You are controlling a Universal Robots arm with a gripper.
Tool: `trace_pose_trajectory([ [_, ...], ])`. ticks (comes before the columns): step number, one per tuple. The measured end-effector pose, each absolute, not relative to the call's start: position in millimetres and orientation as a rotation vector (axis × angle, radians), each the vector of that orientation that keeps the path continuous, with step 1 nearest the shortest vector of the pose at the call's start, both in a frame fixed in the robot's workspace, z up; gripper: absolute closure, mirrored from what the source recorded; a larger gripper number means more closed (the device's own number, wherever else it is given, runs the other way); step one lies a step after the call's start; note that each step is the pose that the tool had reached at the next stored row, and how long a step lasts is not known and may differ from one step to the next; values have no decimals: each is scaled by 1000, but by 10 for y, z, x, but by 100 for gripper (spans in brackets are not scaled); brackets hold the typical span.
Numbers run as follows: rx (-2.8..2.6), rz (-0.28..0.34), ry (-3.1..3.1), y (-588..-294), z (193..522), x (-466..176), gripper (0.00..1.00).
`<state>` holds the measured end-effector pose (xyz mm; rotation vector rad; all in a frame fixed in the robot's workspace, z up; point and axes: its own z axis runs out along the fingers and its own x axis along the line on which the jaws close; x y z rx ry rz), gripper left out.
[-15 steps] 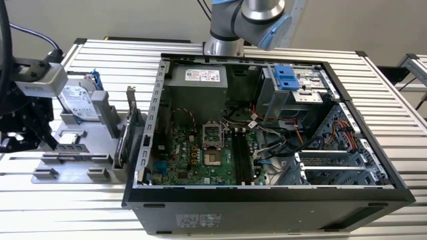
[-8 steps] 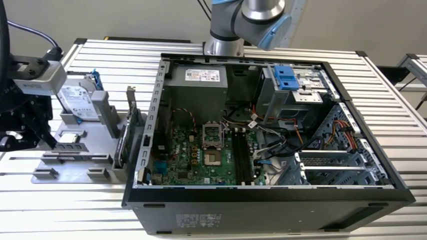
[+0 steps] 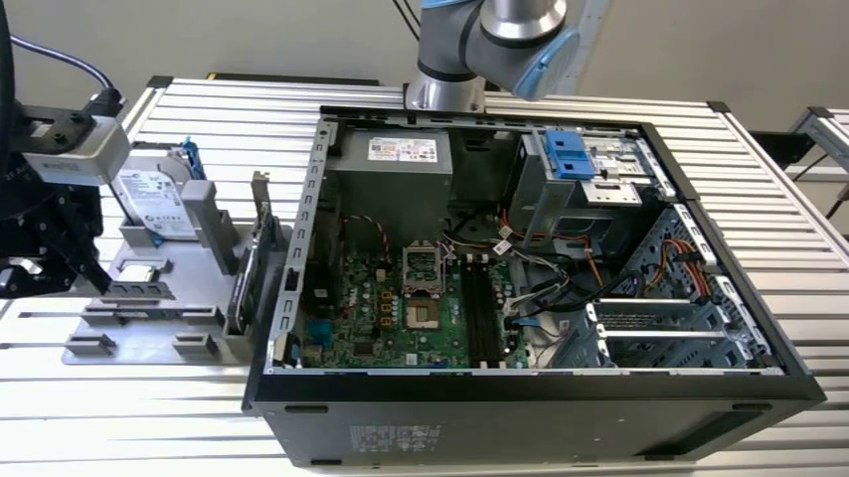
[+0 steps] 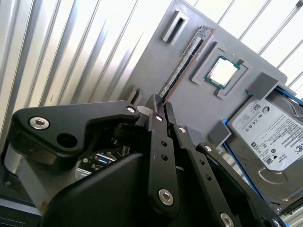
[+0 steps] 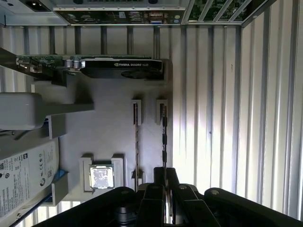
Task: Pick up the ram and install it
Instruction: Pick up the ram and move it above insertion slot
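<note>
The ram [image 5: 164,137] is a long narrow stick with dark chips, held on edge above the grey parts tray [image 5: 109,137]. It runs straight away from my fingertips. My gripper [image 5: 164,172] has its black fingers drawn close on either side of the stick's near end. In the second wrist view the ram [image 4: 187,61] meets the gripper [image 4: 161,105] the same way. In the exterior view the gripper [image 3: 74,273] is at the far left, over the tray [image 3: 133,333] and holding the ram [image 3: 139,290].
The tray holds a silver hard drive [image 4: 270,127], a square processor chip [image 4: 222,71] and an upright graphics card [image 5: 123,68]. A thin strip [image 5: 136,142] runs parallel to the ram. The open computer case [image 3: 531,397], with its motherboard [image 3: 398,308], lies to the exterior view's right of the tray.
</note>
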<state>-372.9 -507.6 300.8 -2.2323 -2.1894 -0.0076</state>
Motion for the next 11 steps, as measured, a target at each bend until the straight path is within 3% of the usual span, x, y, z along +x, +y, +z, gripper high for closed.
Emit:
trace_pose_trajectory([
  [11, -2232, -8, -2189, -5076, 3051, -3730, 100],
])
